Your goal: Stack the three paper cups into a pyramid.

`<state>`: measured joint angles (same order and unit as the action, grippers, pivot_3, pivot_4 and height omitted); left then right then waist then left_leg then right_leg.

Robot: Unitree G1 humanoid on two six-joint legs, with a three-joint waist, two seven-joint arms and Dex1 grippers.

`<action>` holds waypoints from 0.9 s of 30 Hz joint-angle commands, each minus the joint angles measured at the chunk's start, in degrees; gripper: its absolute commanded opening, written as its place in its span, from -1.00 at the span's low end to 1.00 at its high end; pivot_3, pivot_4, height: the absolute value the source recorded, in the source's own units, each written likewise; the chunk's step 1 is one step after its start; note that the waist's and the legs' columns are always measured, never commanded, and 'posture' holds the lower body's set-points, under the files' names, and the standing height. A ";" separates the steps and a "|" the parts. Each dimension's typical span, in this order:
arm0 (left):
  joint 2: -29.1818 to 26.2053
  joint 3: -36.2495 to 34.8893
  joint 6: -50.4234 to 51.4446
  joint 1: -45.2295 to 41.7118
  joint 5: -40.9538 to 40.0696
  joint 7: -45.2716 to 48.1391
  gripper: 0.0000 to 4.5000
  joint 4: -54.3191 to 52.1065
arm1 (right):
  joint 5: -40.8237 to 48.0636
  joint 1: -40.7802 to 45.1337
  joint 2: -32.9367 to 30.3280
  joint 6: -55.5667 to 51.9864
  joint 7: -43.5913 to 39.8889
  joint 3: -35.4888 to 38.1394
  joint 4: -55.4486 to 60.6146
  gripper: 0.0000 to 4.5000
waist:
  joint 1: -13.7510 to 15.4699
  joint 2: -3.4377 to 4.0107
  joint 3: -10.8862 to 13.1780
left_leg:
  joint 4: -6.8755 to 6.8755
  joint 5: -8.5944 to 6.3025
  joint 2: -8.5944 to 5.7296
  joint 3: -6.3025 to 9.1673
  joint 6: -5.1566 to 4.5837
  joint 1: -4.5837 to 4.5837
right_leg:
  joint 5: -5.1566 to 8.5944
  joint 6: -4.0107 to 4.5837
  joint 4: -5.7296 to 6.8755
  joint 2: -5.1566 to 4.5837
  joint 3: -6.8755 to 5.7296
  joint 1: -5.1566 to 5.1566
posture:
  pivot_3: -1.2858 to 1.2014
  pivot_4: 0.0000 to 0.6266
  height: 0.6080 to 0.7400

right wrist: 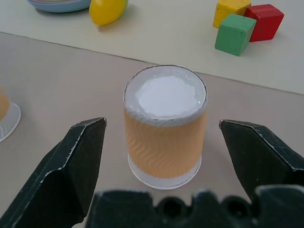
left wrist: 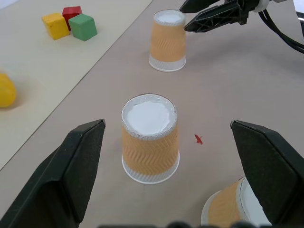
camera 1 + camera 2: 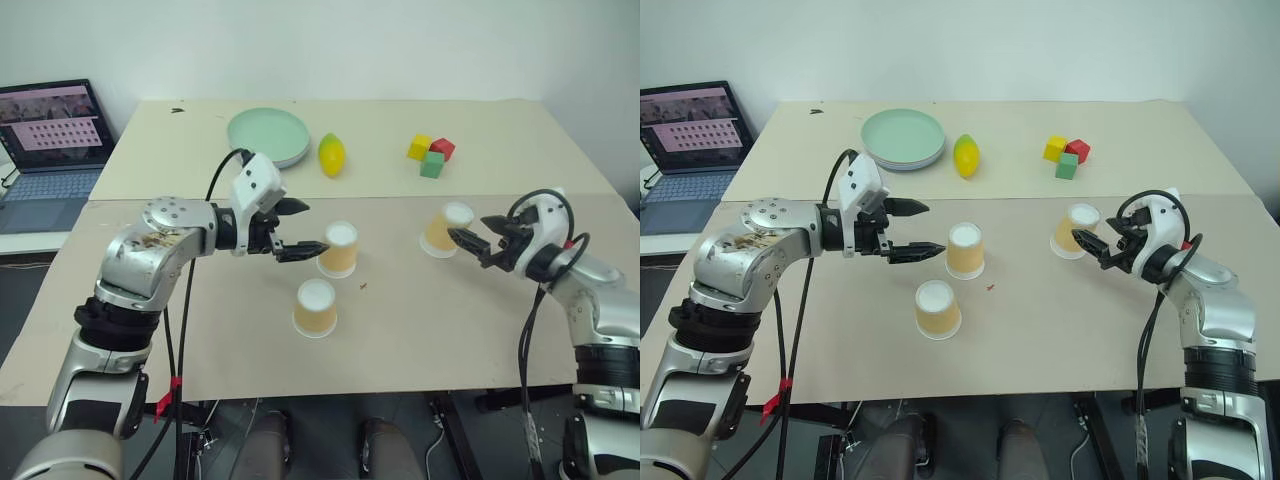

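Three paper cups stand upside down and apart on the tan surface (image 3: 420, 340) — none is stacked. Each has pale orange-tan sides with a faint zigzag ribbing, a white band at the rim where it meets the surface, and a white base facing up. The middle cup (image 3: 338, 249) stands between the two arms; the near cup (image 3: 315, 308) stands just in front of it, toward the robot and slightly left; the right cup (image 3: 445, 230) stands well apart from both, toward the right.

The left gripper (image 3: 297, 227) hovers just left of the middle cup, jaws spread wide and holding nothing; in the left wrist view that cup (image 2: 150, 139) sits centred between the black fingers (image 2: 71, 166) without touching either. The right gripper (image 3: 478, 236) points at the right cup, jaws likewise spread and empty; in the right wrist view the cup (image 1: 165, 126) stands between the fingers (image 1: 71, 161), clear of both.

On the paler far half of the surface lie a green plate (image 3: 267, 137), a yellow lemon (image 3: 331, 154) just to its right, and — further right — a cluster of yellow, red and green blocks (image 3: 431, 154). An open laptop (image 3: 48, 150) sits off the left edge
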<state>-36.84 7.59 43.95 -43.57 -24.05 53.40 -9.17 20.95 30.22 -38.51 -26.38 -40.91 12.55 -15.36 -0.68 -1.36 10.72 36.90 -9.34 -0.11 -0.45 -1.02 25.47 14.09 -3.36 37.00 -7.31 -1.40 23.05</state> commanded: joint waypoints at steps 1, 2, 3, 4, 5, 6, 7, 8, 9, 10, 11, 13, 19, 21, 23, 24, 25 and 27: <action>-0.79 -1.80 -0.23 -0.55 -0.24 -0.50 1.00 -2.41 | -1.32 2.99 0.37 4.02 -0.78 -0.44 -3.05 0.99 | 0.02 0.00 0.00 | 0.00 0.00 0.00 0.00 0.00 0.00 | 0.00 0.00 0.00 0.00 0.00 0.00 | 0.03 -0.52 1.00; -0.83 -1.92 -0.12 -0.50 -0.41 -0.62 1.00 -2.62 | -1.62 3.76 0.63 4.59 -0.84 -0.83 -4.13 0.99 | -0.03 0.00 0.00 | 0.00 0.00 0.00 0.00 0.00 0.00 | 0.00 0.00 0.00 0.00 0.00 0.00 | 0.03 -0.52 1.00; -0.78 -2.15 0.19 -0.48 -0.68 -0.86 1.00 -2.89 | -1.96 4.71 1.03 5.35 -0.94 -1.23 -5.41 0.99 | -0.04 0.00 0.00 | 0.00 0.00 0.00 -0.01 0.00 0.00 | 0.00 0.00 0.01 0.00 0.00 0.00 | 0.03 -0.52 1.00; -0.82 -2.22 0.29 -0.41 -0.74 -1.00 1.00 -3.10 | -2.28 5.60 1.44 6.00 -0.97 -1.50 -6.66 0.99 | -0.06 0.00 0.00 | 0.00 0.00 0.00 -0.01 0.00 0.00 | 0.00 0.00 0.01 0.00 0.01 0.00 | 0.03 -0.52 1.00; -0.89 -2.30 0.48 -0.29 -0.88 -1.09 1.00 -3.37 | -2.59 6.37 1.84 6.58 -1.03 -1.71 -7.73 0.99 | -0.07 0.00 0.00 | 0.00 0.00 0.01 -0.02 0.00 0.00 | 0.00 0.00 0.01 0.00 0.02 0.01 | 0.03 -0.52 1.00; -0.98 -2.39 0.64 -0.16 -1.03 -1.15 1.00 -3.62 | -2.82 6.96 2.17 7.09 -1.17 -1.92 -8.58 0.99 | -0.14 0.00 0.00 | 0.00 0.00 0.01 -0.02 0.00 0.00 | 0.00 0.00 0.01 0.00 0.02 0.01 | 0.03 -0.52 1.00; -1.08 -2.45 0.75 -0.04 -1.15 -1.21 1.00 -3.81 | -3.03 7.39 2.43 7.51 -1.23 -2.09 -9.24 0.99 | -0.19 0.00 0.00 | 0.00 0.00 0.01 -0.04 0.00 0.00 | 0.00 0.00 0.01 0.00 0.03 0.02 | 0.03 -0.52 1.00; -1.24 -2.51 0.89 0.07 -1.22 -1.30 1.00 -4.00 | -3.28 7.85 2.66 8.04 -1.32 -2.27 -10.16 0.99 | -0.16 0.00 0.00 | -0.01 0.00 0.01 -0.05 0.00 -0.01 | 0.00 0.00 0.02 0.00 0.05 0.03 | 0.03 -0.52 1.00; -1.39 -2.58 0.96 0.17 -1.26 -1.34 1.00 -4.13 | -3.51 8.16 2.80 8.55 -1.57 -2.48 -10.88 0.99 | -0.17 0.00 0.00 | -0.01 0.00 0.01 -0.05 0.00 -0.01 | 0.00 0.00 0.02 0.00 0.05 0.03 | 0.03 -0.52 1.00; -1.52 -2.68 1.05 0.27 -1.31 -1.40 1.00 -4.24 | -3.72 8.40 2.93 8.98 -1.78 -2.61 -11.47 0.99 | -0.16 0.00 0.00 | -0.01 0.00 0.01 -0.06 0.00 -0.01 | 0.00 0.00 0.02 0.00 0.06 0.04 | 0.03 -0.52 1.00; -1.63 -2.76 1.09 0.36 -1.31 -1.47 1.00 -4.33 | -3.90 8.64 3.06 9.32 -1.94 -2.65 -12.00 0.99 | -0.15 0.00 0.00 | -0.01 0.00 0.01 -0.07 0.00 -0.01 | 0.00 0.00 0.02 0.00 0.07 0.04 | 0.03 -0.52 1.00; -1.84 -2.90 1.19 0.53 -1.33 -1.60 1.00 -4.51 | -4.17 9.24 3.35 9.83 -1.97 -2.54 -13.04 0.99 | -0.15 0.00 0.00 | -0.01 0.00 0.01 -0.08 0.00 -0.01 | 0.00 0.00 0.02 0.00 0.07 0.04 | 0.03 -0.52 1.00; -2.01 -3.09 1.42 1.09 -1.52 -1.88 1.00 -5.11 | -4.79 9.98 3.74 11.13 -1.65 -2.27 -14.33 0.24 | -0.11 0.00 0.00 | -0.01 0.00 0.01 -0.08 0.00 -0.01 | -0.01 0.00 0.02 0.00 0.08 0.03 | 0.03 -0.52 1.00; -1.91 -2.99 1.44 1.25 -1.53 -1.98 1.00 -5.31 | -4.85 9.63 3.61 11.00 -1.63 -2.18 -13.60 0.18 | -0.12 0.00 0.00 | -0.01 0.00 0.01 -0.08 0.00 -0.01 | -0.01 -0.01 0.02 0.00 0.08 0.04 | 0.03 -0.52 1.00; -1.81 -2.83 1.31 1.34 -1.45 -2.01 1.00 -5.31 | -4.80 8.70 2.95 10.10 -2.36 -2.48 -11.38 0.18 | -0.11 0.00 0.00 | -0.01 0.00 0.01 -0.09 0.00 -0.01 | -0.01 -0.01 0.02 0.00 0.08 0.04 | 0.03 -0.52 1.00; -1.78 -2.76 1.29 1.36 -1.43 -2.00 1.00 -5.32 | -4.46 8.05 2.52 9.23 -3.01 -2.58 -9.62 0.18 | -0.11 0.00 0.00 | -0.01 0.00 0.01 -0.09 0.00 -0.01 | -0.01 0.00 0.02 0.00 0.08 0.04 | 0.03 -0.52 1.00; -1.74 -2.69 1.26 1.36 -1.43 -1.97 1.00 -5.33 | -3.80 7.08 1.87 7.76 -4.14 -2.77 -6.81 0.18 | -0.10 0.00 0.00 | -0.01 0.00 0.01 -0.09 0.00 -0.01 | -0.01 -0.01 0.02 0.00 0.09 0.04 | 0.03 -0.52 1.00; -1.65 -2.55 1.14 1.25 -1.35 -1.91 1.00 -5.15 | -1.74 4.60 0.40 3.45 -6.74 -3.12 0.57 0.18 | -0.03 0.01 0.00 | -0.01 0.00 0.01 -0.08 0.00 0.00 | -0.01 -0.01 0.03 0.00 0.08 0.06 | 0.03 -0.52 1.00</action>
<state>-38.21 6.12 45.28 -41.94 -24.86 51.55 -12.76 16.54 35.73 -35.75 -19.71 -45.35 9.19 -22.89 -0.71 -1.35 10.72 36.89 -9.35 -0.10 -0.53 -1.02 25.47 14.08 -3.37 37.03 -7.31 -1.31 23.11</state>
